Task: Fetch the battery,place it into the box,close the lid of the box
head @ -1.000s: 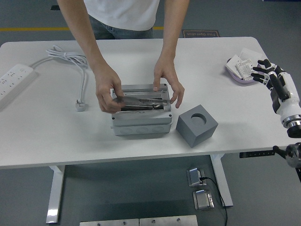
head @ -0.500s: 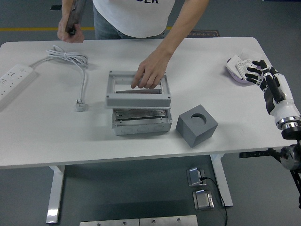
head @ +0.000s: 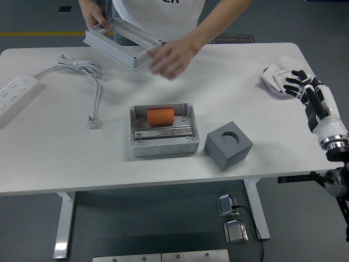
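An open grey box [head: 163, 135] stands at the table's middle with an orange cylindrical battery [head: 160, 117] lying inside it. A person at the far side holds the grey lid frame [head: 121, 41] in one hand above the table's far edge; the other hand [head: 170, 57] hovers next to it. My right hand [head: 301, 85] is at the right edge, fingers spread and empty, next to a white pouch [head: 277, 81]. My left hand is out of view.
A grey cube with a round hole [head: 228, 144] stands right of the box. A white cable [head: 90, 76] and a power strip [head: 16, 93] lie at the left.
The person lifted the lid frame off the box and carried it up to the far left. The orange battery now shows inside the box. My right hand barely moved.
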Available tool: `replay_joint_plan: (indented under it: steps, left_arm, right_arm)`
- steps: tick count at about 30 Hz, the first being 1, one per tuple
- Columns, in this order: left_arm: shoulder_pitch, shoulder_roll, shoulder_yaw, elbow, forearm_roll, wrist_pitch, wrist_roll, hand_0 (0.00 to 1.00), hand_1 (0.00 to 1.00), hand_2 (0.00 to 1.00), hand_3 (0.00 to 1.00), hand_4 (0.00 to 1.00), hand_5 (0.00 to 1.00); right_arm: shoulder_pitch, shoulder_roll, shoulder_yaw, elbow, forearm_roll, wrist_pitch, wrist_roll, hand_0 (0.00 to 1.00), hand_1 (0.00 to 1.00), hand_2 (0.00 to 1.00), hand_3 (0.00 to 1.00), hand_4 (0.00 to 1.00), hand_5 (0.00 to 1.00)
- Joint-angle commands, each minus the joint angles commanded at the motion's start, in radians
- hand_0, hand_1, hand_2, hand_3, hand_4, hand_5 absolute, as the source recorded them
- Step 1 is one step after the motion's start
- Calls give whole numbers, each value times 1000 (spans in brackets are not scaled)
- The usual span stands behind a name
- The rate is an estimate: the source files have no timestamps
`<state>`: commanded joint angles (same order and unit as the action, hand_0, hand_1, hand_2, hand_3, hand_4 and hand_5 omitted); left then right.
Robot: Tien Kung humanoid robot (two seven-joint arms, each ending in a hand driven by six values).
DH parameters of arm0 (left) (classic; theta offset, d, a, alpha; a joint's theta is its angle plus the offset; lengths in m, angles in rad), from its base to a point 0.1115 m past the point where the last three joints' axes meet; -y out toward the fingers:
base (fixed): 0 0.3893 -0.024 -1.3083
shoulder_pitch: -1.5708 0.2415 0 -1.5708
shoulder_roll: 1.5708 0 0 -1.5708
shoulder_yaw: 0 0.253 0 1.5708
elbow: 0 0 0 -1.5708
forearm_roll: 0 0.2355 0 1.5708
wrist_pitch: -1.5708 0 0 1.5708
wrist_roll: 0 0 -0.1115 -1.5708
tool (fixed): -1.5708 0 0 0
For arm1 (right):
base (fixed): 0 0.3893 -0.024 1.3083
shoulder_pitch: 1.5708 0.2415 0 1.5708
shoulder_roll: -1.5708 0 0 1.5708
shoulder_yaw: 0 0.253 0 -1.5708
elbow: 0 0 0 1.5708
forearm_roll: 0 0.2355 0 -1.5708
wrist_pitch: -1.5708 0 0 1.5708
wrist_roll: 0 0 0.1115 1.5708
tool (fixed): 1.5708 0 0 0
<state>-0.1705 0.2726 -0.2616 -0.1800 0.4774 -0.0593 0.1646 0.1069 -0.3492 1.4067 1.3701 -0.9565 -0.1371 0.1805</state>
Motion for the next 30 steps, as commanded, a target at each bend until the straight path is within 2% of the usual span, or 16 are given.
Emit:
replay_joint_plan:
  steps: [16, 26, 30]
  left_arm:
    - [5, -10, 50, 0, -73, 4, -18, 732, 750, 729, 692, 567, 481]
    - [7, -24, 92, 0, -124, 4, -26, 732, 750, 729, 694, 568, 482]
    - [7, -24, 77, 0, -111, 4, -23, 733, 750, 729, 694, 568, 482]
  right_arm:
    - [-16, -15, 7, 6, 2, 0, 1, 717, 625, 659, 672, 776, 675]
    - [-18, -3, 9, 3, -2, 0, 5, 717, 625, 659, 672, 777, 678]
    - [-20, -1, 12, 0, -3, 0, 7, 717, 623, 658, 670, 778, 678]
